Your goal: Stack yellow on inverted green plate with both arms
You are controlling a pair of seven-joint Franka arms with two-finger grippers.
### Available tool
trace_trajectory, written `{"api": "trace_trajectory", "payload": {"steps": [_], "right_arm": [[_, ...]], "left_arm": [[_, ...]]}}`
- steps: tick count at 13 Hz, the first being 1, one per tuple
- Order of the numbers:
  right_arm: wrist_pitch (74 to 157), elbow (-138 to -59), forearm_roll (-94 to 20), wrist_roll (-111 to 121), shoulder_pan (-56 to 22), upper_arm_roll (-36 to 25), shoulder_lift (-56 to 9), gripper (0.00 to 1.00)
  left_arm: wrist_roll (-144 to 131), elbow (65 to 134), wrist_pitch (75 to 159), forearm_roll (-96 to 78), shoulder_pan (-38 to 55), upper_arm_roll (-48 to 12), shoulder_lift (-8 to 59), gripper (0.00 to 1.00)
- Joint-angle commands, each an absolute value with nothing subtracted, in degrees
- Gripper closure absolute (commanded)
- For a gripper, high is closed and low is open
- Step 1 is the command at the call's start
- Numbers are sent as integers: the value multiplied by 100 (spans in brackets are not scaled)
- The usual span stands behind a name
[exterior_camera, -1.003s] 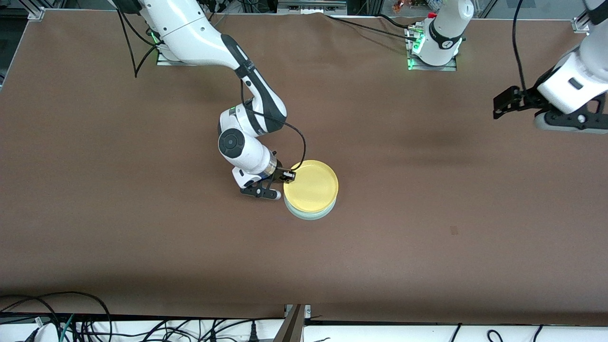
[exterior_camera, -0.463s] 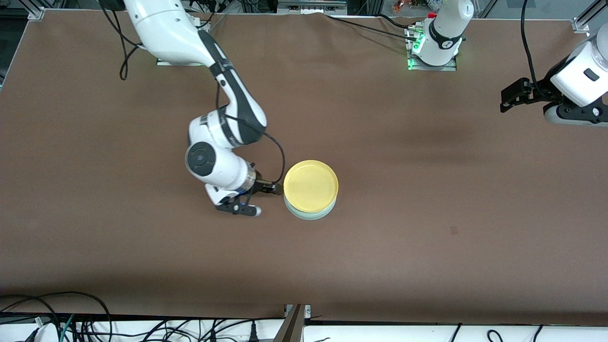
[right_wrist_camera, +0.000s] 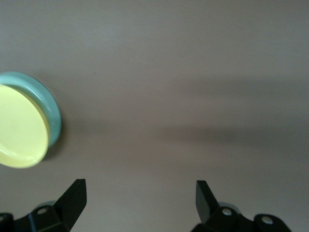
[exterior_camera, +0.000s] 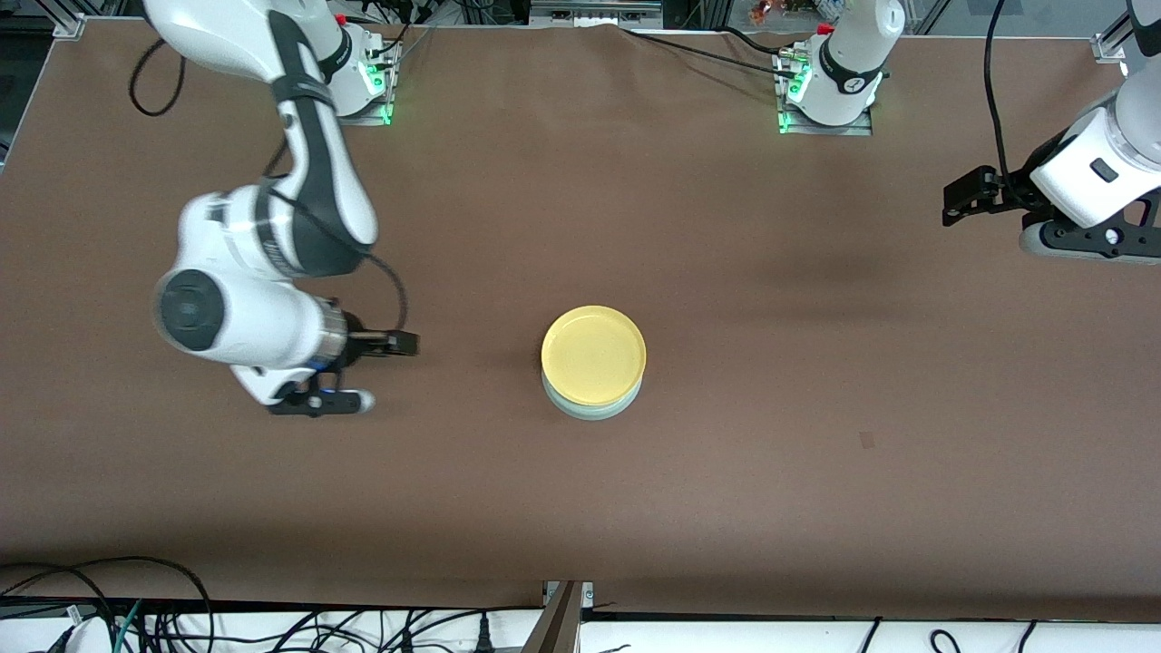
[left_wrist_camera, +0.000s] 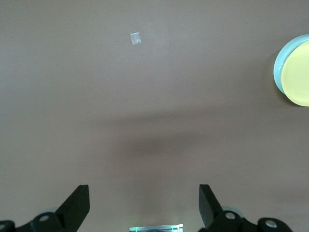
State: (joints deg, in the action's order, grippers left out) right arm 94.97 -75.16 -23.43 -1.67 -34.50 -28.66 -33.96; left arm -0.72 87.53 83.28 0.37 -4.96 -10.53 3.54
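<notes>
Already the yellow plate (exterior_camera: pixel 594 354) sat on top of the green plate (exterior_camera: pixel 591 406), the two stacked near the middle of the brown table (exterior_camera: pixel 726 472). Only a thin crescent of the green one showed under the yellow rim, on the side nearer the front camera. The yellow plate lay flat with its rim up, and it covered the green one almost edge to edge.

Neither claw touched the stack. The right gripper (exterior_camera: pixel 399 343) hung over bare table toward the right arm's end, well apart from the plates, with its fingers spread and nothing between them. In the right wrist view the two black fingertips (right_wrist_camera: pixel 72 198) stood wide apart over plain brown cloth, and the stacked plates (right_wrist_camera: pixel 21 126) showed at the edge of the picture — yellow on top, a band of green (right_wrist_camera: pixel 53 116) along one side.

The left gripper (exterior_camera: pixel 963 198) was up over the left arm's end of the table, far from the stack. It was released too — the left wrist view showed its fingers (left_wrist_camera: pixel 79 203) held wide with only table under them. That same view caught the yellow plate (left_wrist_camera: pixel 295 82) and its green edge (left_wrist_camera: pixel 279 67) at the border of the picture, and a small pale scrap (left_wrist_camera: pixel 135 39) lying on the cloth, well apart from the plates.
</notes>
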Motion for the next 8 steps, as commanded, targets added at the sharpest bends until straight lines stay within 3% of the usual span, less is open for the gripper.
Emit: {"api": "trace_trajectory", "payload": {"steps": [1,3,5,6,8], "right_arm": [[8896,-7576,-2224,666,-3385,-3243,-3043,0],[8833,-7655,-1455,694,-2895,-2746,-2526,0],[8763,-7777,-287,677,-1824,-1308,-1901,0],[8763,-8005,6,685,-1489,-901,-1577,0],[8632,-8296,-17,729,-1249,-844,-1005,0]], "left_arm": [[-9,8552,8252,-26,-501,-1063,439,0],[44,8534,8253,-61,-571,-1002,544,0],[-26,8613,8306,-35,-266,-888,388,0],[-26,8613,8340,-44,15,-601,369,0],[-35,8666,8376,-131,465,-81,343,0]]}}
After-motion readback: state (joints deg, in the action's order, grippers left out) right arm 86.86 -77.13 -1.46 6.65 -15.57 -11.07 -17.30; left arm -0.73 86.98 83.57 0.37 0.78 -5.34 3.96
